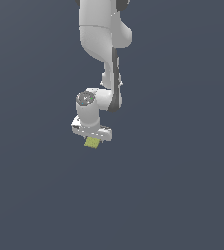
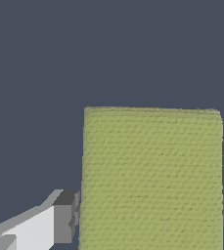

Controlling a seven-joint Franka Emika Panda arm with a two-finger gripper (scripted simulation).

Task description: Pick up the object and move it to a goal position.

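Your gripper (image 1: 92, 135) hangs below the white arm (image 1: 103, 44), pointing down over a plain dark grey surface (image 1: 182, 195). No desk edge or corner shows in either view, so you cannot place it against one; it sits a little toward the exterior view's left of centre.

The yellow-green block (image 1: 92, 142) pokes out from under the gripper's white body, tilted slightly, and it is narrower than that body. In the wrist view the block (image 2: 152, 180) fills the space between the two fingers, its faint woven texture plain to see. One grey finger pad (image 2: 64, 217) lies right against one long side of the block, and the other pad sits at the opposite side, at the frame's edge. So your jaws are closed in to the block's width and have hold of it.

You cannot tell whether the block is touching the surface beneath or raised off it.
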